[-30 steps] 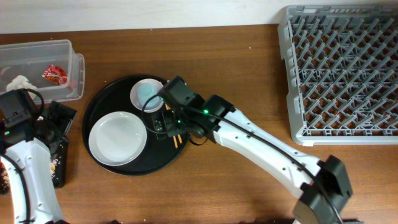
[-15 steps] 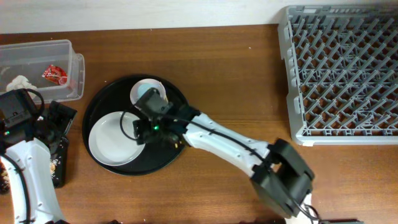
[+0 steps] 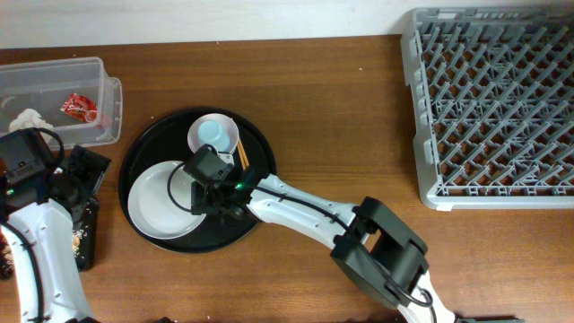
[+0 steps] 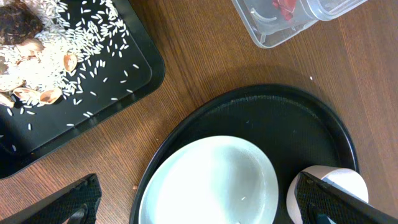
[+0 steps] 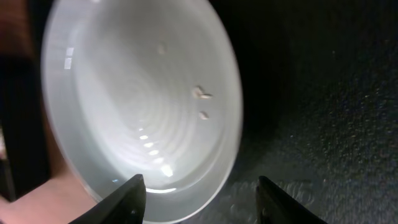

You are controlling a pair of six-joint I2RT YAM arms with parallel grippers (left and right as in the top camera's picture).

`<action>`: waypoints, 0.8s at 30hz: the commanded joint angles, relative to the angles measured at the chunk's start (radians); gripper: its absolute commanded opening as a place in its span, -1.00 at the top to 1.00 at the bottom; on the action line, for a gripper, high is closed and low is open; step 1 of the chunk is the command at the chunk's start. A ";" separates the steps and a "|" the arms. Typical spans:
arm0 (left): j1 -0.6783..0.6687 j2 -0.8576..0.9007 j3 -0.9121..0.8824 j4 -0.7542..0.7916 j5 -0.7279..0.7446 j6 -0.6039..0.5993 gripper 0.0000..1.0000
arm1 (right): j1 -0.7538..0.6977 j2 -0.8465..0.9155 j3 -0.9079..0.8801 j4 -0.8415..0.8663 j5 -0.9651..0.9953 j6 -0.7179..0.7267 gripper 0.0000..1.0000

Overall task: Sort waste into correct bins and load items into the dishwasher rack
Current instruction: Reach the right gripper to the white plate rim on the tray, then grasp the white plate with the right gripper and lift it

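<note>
- The right gripper [image 5: 200,198] hangs low over the round tray [image 3: 145,151]. Its jaws are apart and straddle the plate's rim without gripping it.
- The plate [image 3: 163,203] lies at the tray's lower left.
- The cup [image 3: 213,135] sits at the tray's top, with the chopsticks [image 3: 240,154] just right of it.
- The left gripper [image 4: 196,202] is spread wide above the box's right edge.
- The tub [image 3: 49,76], upper left, holds the wrapper [image 3: 79,108] and the tissue [image 3: 27,118].
- The box [image 4: 142,73] holds rice flakes [image 4: 74,37] and a brown lump [image 4: 15,22].
- The rack [image 3: 493,108] fills the upper right.

White plate [image 3: 157,202] (black tray [image 3: 151,142])
</note>
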 commanded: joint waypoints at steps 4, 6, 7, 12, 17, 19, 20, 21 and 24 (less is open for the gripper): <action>0.003 -0.017 0.003 0.002 0.001 -0.012 -0.98 | 0.011 0.039 0.008 0.005 0.002 0.016 -0.08; 0.003 -0.017 0.003 0.002 0.000 -0.012 -0.98 | 0.020 0.047 0.008 0.003 0.001 0.017 -0.01; 0.003 -0.017 0.003 0.002 0.001 -0.012 -0.98 | 0.022 0.050 0.008 0.003 0.001 0.017 0.02; 0.003 -0.017 0.003 0.002 0.001 -0.013 -0.98 | 0.035 0.055 0.008 0.010 -0.023 0.018 0.06; 0.003 -0.017 0.003 0.002 0.000 -0.012 -0.98 | 0.034 0.077 0.008 0.015 -0.022 0.043 0.07; 0.003 -0.017 0.003 0.002 0.000 -0.012 -0.98 | 0.034 0.080 0.008 0.014 -0.024 0.055 0.08; 0.003 -0.017 0.003 0.002 0.000 -0.012 -0.98 | 0.034 0.081 0.008 0.017 -0.024 0.058 0.10; 0.003 -0.017 0.003 0.002 0.001 -0.013 -0.98 | 0.034 0.082 0.008 0.018 -0.021 0.061 0.20; 0.003 -0.017 0.003 0.002 0.001 -0.012 -0.98 | 0.032 0.084 0.008 0.018 -0.010 0.061 0.58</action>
